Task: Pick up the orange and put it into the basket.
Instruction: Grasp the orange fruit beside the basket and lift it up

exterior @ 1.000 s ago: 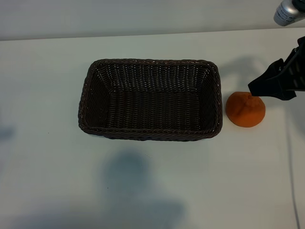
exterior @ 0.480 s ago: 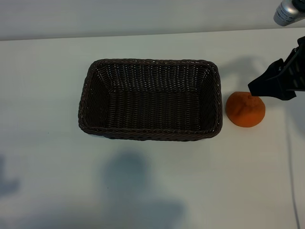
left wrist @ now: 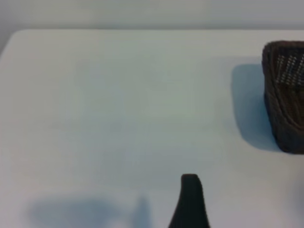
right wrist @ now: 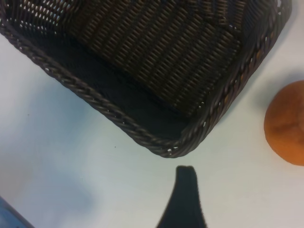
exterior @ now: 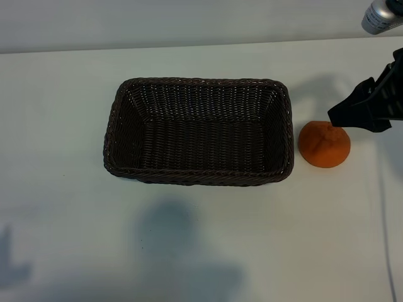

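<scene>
The orange sits on the white table just beside the right short end of the basket, not quite touching its rim; the right wrist view shows the same narrow strip of table between fruit and basket corner. The basket lies lengthwise across the middle of the table with nothing in it.

The right hand hangs at the table's right edge, its dark tip overlapping the upper right of the orange from the exterior view. Whether it touches the fruit cannot be told. Only one finger shows in its own wrist view; the fingers stand spread wide and hold nothing.

The left hand is out of the exterior view. One of its fingers shows over bare table, well apart from the basket's left end; it is also spread and holds nothing.

Compared with a second ago, orange, basket and right hand are unmoved. Only a faint shadow at the lower left of the table has shifted.
</scene>
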You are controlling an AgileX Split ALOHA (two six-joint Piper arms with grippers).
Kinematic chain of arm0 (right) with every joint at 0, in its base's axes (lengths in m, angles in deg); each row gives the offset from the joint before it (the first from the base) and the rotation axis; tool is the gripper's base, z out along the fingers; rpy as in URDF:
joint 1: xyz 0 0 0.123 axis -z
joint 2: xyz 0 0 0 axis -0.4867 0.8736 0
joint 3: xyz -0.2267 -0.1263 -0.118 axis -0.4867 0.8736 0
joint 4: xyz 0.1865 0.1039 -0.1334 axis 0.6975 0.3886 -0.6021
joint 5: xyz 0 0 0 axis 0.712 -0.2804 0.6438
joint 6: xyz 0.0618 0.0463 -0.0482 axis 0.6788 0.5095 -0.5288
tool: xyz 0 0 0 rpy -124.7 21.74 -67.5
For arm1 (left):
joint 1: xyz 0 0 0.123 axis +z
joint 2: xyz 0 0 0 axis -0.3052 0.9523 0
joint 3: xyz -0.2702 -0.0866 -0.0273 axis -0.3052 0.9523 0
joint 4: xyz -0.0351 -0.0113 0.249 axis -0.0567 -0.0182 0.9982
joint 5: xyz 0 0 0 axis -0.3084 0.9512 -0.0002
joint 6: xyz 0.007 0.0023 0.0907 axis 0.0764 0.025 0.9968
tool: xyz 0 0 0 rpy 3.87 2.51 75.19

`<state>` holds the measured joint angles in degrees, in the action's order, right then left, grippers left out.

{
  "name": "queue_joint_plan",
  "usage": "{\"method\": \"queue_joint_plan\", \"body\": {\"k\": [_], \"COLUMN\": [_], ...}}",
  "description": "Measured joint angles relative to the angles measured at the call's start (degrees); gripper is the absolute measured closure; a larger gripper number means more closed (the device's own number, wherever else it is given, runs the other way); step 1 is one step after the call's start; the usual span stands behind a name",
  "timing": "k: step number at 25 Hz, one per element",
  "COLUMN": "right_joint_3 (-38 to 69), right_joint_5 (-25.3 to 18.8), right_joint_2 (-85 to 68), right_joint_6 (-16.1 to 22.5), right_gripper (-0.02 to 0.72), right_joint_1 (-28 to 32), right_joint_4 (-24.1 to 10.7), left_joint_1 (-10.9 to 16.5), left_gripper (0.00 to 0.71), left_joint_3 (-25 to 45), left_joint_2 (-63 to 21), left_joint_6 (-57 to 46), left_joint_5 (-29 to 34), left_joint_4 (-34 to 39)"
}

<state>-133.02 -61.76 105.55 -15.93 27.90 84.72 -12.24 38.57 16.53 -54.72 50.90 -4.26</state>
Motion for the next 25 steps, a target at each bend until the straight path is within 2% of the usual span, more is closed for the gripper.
{"method": "queue_joint_plan", "body": {"k": [3,8,19,25], "right_joint_3": [0.0,0.0,0.0,0.0], "right_joint_5": [0.0,0.0,0.0,0.0], "right_joint_2": [0.0,0.0,0.0,0.0], "right_joint_6": [-0.06,-0.17,-0.17,-0.19], "right_gripper": [0.124,0.124,0.124,0.124], "right_joint_1": [0.0,0.0,0.0,0.0], "right_joint_4": [0.0,0.0,0.0,0.0], "left_joint_1": [0.0,0.0,0.0,0.0], "left_gripper": [0.162,0.18,0.182,0.182], "left_joint_3": [1.31,3.86,6.45,7.95], "left_joint_2": [-3.34,-3.75,-3.75,-3.75], "left_joint_6": [-0.04,-0.51,-1.44,-1.44], "left_joint_5": [2.12,5.46,5.94,4.14], "left_joint_4": [1.0,2.77,3.46,3.56]}}
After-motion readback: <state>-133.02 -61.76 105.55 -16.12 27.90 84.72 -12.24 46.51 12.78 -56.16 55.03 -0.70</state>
